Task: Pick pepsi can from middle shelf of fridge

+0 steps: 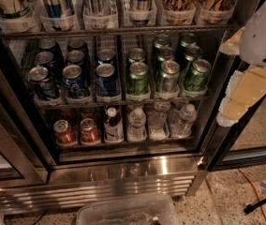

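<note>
The fridge (123,184) stands open in front of me. Several dark-blue pepsi cans with silver tops stand in three lanes on the left half of the middle shelf (119,101); the front ones are the left can (41,82), the middle can (74,81) and the right can (106,80). My gripper (244,92), cream-coloured under a white arm housing (264,32), hangs at the right edge of the view. It is outside the fridge, beside the right door frame, about level with the middle shelf and well apart from the pepsi cans.
Green cans (167,76) fill the right half of the middle shelf. Tall cans sit in tub holders (95,18) on the shelf above. Red cans (65,132) and bottles (136,124) stand below. A clear plastic bin (128,212) and an orange cable (252,191) lie on the floor.
</note>
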{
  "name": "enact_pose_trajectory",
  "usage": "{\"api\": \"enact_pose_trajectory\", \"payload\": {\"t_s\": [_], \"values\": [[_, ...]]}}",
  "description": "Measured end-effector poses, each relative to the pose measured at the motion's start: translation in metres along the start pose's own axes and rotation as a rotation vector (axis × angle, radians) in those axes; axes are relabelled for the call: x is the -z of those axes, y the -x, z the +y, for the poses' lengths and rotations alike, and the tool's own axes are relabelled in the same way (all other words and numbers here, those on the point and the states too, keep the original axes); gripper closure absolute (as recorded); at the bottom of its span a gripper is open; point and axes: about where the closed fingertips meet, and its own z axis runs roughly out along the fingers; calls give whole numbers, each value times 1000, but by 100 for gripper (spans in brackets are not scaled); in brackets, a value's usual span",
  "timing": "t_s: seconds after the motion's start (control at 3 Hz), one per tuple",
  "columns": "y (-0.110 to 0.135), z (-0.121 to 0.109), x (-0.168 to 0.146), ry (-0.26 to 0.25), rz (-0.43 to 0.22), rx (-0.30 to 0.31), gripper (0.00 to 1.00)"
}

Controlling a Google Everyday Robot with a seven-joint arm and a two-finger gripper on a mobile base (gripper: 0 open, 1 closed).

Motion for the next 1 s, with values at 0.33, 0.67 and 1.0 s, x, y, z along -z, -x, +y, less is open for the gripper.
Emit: {"api": "enact_pose_trajectory", "payload": {"t_s": [0.33,0.67,1.0], "values": [[37,13,-9,35,-87,1,0],[77,33,-25,87,-232,-35,0],[119,56,-40,139,-410,-76,0]]}}
